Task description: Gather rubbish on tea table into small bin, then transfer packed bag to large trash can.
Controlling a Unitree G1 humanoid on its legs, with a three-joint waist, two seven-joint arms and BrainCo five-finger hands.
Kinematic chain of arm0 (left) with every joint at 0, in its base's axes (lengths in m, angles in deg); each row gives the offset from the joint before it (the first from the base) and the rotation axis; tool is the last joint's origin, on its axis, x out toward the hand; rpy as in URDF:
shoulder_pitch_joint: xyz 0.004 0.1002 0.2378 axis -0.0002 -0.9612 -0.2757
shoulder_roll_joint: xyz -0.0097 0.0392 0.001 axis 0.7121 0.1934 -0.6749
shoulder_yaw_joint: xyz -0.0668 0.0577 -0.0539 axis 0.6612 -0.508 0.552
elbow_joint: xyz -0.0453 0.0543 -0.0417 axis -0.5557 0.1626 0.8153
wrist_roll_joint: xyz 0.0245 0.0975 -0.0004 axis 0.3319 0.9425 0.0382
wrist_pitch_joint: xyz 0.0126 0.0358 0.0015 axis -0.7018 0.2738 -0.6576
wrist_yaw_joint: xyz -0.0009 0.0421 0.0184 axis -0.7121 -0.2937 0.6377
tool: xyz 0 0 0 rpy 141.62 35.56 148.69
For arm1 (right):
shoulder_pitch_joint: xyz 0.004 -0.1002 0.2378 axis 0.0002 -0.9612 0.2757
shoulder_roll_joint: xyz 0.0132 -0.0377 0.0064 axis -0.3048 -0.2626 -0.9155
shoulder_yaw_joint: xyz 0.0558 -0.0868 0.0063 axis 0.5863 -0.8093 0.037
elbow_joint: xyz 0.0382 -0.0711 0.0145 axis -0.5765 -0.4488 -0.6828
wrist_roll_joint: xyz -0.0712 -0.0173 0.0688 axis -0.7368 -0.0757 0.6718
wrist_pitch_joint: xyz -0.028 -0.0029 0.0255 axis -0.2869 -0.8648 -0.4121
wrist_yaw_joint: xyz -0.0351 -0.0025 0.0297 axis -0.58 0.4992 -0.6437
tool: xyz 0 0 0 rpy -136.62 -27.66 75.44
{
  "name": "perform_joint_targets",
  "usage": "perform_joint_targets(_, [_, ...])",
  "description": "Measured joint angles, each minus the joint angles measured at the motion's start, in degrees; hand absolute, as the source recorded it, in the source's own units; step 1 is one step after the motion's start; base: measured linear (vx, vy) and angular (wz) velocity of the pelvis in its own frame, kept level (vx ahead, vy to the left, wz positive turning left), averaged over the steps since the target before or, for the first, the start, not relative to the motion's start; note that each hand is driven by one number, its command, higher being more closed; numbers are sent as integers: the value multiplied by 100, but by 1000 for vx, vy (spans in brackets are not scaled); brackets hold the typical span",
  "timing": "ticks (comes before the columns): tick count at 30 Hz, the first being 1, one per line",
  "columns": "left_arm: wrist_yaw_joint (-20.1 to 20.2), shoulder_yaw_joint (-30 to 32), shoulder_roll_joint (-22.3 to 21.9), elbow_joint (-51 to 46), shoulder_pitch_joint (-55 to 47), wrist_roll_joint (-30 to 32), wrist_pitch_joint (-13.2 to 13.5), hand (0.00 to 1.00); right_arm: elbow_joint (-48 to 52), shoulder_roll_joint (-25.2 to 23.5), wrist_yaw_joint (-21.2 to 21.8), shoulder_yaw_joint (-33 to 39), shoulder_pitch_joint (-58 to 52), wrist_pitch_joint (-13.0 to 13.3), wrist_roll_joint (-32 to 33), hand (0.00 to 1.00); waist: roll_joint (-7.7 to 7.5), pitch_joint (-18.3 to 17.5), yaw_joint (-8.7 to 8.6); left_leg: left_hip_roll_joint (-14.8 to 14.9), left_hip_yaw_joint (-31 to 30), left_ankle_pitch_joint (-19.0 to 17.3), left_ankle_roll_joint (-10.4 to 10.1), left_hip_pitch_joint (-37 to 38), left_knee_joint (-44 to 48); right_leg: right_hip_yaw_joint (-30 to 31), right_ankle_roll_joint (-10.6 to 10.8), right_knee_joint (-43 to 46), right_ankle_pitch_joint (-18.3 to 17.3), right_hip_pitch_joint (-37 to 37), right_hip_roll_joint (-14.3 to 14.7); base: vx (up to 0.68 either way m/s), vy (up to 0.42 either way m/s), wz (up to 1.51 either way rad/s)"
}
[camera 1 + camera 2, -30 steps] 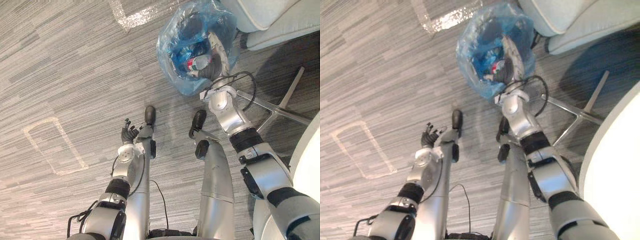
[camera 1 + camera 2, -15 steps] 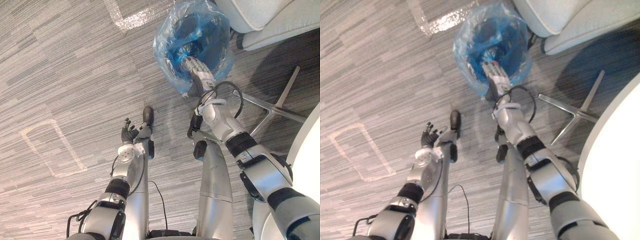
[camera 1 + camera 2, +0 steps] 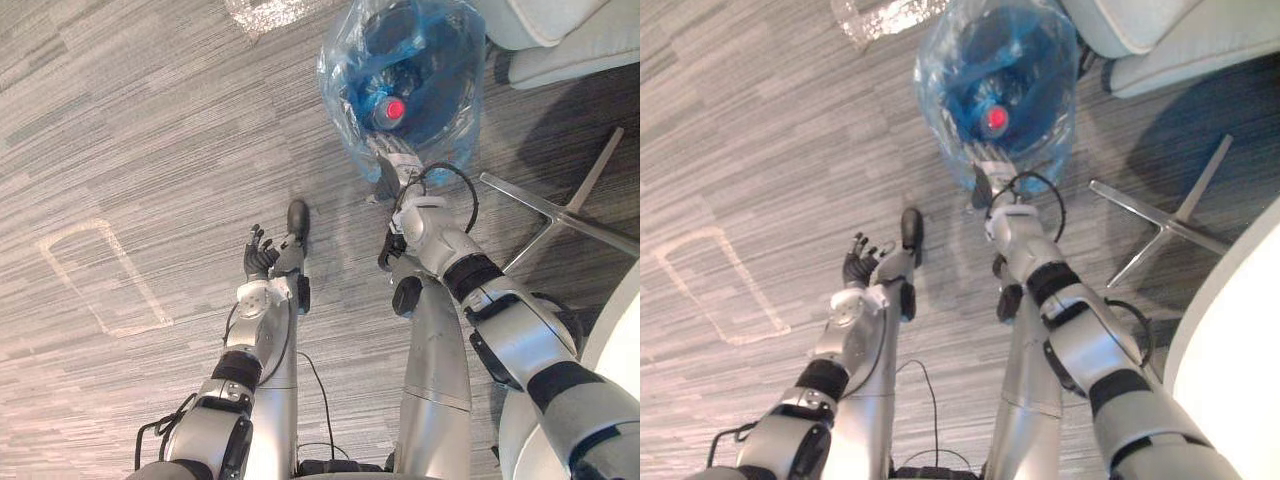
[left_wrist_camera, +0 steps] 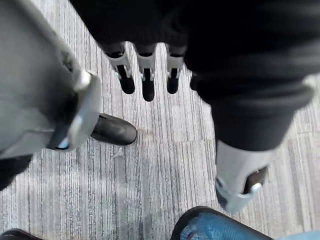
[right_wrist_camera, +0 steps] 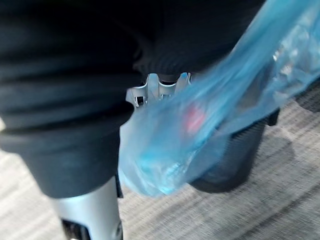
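Bag (image 3: 400, 70) lines the bin (image 5: 235, 165) on the floor (image 3: 150, 130), with a red-capped bottle (image 3: 390, 108) inside. Right robot hand (image 3: 390, 165) is at its near rim, probably to gather the mouth. The film hides its grip, so can't tell. Left robot hand (image 3: 258, 258) hangs spread and empty, clear of the work.

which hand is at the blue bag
The right hand, against the near edge of the blue bag; the left hand hangs apart over the floor.

You have grey striped carpet (image 3: 150, 120) underfoot. On it, a taped rectangle outline (image 3: 100, 275) lies to the left and a shiny tape patch (image 3: 262, 10) at the far edge. A pale seat (image 3: 590, 55) stands far right, with a silver star base (image 3: 560, 210) near it.
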Motion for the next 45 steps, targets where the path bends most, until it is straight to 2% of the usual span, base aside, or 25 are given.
perform_joint_targets(6, [15, 49, -1, -155, 121, -101, 81, 0, -25, 22, 38, 185, 128, -22, 321, 100, 0, 0, 15, -52, -75, -43, 6, -333, 312, -36, -53, 357, -147, -312, -74, -43, 0, 10])
perform_joint_targets(18, [19, 137, 6, -199, 123, -200, 64, 0, 180, 7, 46, 329, -25, -27, 887, 100, 0, 0, 49, 6, -115, -38, -26, -365, 471, -70, -68, 400, -127, -280, -14, -38, 9, -3])
perform_joint_targets(29, [24, 298, 13, -138, -179, -196, -92, 0, 1116, -149, 26, 503, -578, -65, 1131, 100, -1, 0, 25, 146, -81, -45, -3, 193, 357, -100, 6, 162, -63, 313, 103, -41, 2, -8])
perform_joint_targets(32, [35, 293, 52, -14, -359, -192, -168, 0, 1423, -308, 27, 549, -857, -90, 1230, 100, -7, 0, 14, 214, -38, -47, -2, 582, 224, -128, -24, -67, 11, 734, 182, -28, -16, -18])
perform_joint_targets(33, [159, 293, 37, 78, -953, -129, -203, 0, 2407, -462, 7, 603, -1609, -85, 1527, 100, -101, -50, -4, 301, 57, -68, 15, 1574, -211, -163, -20, -604, 87, 1739, 271, 29, -48, -25])
perform_joint_targets(36, [181, 293, 45, 94, -1235, -74, -303, 0, 2587, -509, 8, 606, -1933, -80, 1579, 100, -173, -102, -11, 303, 106, -67, 15, 2076, -451, -177, -11, -814, 102, 2219, 272, 48, -34, -11])
perform_joint_targets(37, [185, 295, 80, 89, -1357, -55, -304, 0, 2701, -563, 16, 608, -2052, -90, 1582, 100, -281, -255, -6, 303, 137, -65, 12, 2131, -522, -156, -26, -838, 113, 2227, 269, 47, -15, -3])
perform_joint_targets(38, [192, 295, 85, 84, -1385, -33, -304, 0, 2905, -554, 23, 615, -2160, -93, 1585, 100, -299, -275, -2, 302, 134, -63, 9, 2169, -541, -166, -34, -858, 117, 2270, 273, 89, -20, 0])
perform_joint_targets(40, [282, 297, 92, 386, -1492, 75, -405, 0, 3279, -649, 96, 681, -2637, -93, 1591, 100, -303, -259, -13, 354, 63, -84, -35, 2823, -685, -300, -30, -1164, 106, 3031, 352, 122, -32, 2])
perform_joint_targets(41, [285, 296, 92, 397, -1502, 84, -410, 0, 3279, -659, 103, 682, -2661, -93, 1592, 100, -303, -259, -13, 356, 61, -83, -37, 2868, -695, -304, -39, -1179, 112, 3076, 355, 94, -34, 0])
perform_joint_targets(42, [311, 296, 83, 467, -1657, 172, -446, 0, 3313, -682, 174, 685, -2989, -97, 1608, 100, -312, -266, -5, 371, 71, -102, -32, 3388, -838, -338, -101, -1344, 147, 3626, 378, 76, -37, 0])
perform_joint_targets(43, [396, 293, 29, 464, -1960, 301, -435, 0, 3640, -693, 249, 633, -3587, -91, 1644, 100, -371, -492, 42, 374, 138, -155, -8, 3924, -1087, -332, -56, -1549, 90, 4128, 389, 132, -49, -7])
perform_joint_targets(45, [410, 285, 30, 545, -2167, 396, -478, 0, 4137, -683, 297, 612, -3975, -12, 1804, 100, -418, -788, 33, 404, 195, -171, -8, 4188, -1301, -319, -8, -1810, 70, 4388, 445, 147, -39, -13])
